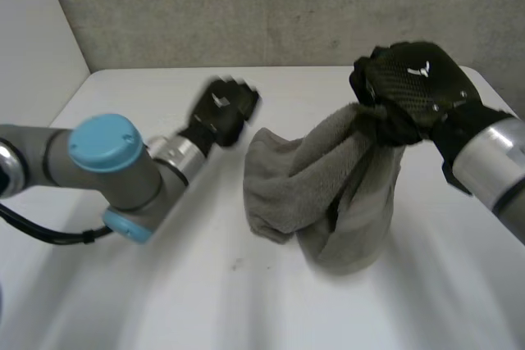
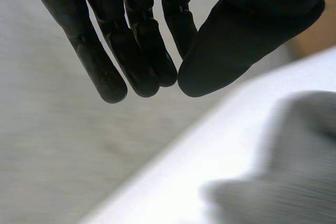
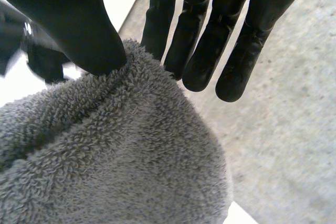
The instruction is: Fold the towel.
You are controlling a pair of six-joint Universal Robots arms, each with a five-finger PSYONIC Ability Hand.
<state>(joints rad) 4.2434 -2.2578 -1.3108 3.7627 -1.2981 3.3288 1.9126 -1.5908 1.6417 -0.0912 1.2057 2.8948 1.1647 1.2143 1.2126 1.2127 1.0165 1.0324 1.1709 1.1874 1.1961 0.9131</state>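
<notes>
**Towel bunched and hanging from the right robot hand**

The right robot hand [image 1: 417,88] grasps the top of the grey towel [image 1: 328,194], pinching it there. In the right wrist view the thumb [image 3: 73,24] presses into the pile on one side and the straight fingers [image 3: 202,35] stand behind the cloth on the other. From that grip the towel hangs in a loose, crumpled column. Its lower end hangs free above the white table [image 1: 246,309], with a thick fold bulging out toward 9 o'clock. The left robot hand [image 1: 221,111] is released and holds nothing, its fingers [image 2: 134,51] nearly straight with the thumb close beside them. It hovers over the table at about 10 o'clock from the towel, near the cloth but apart from it.
</notes>
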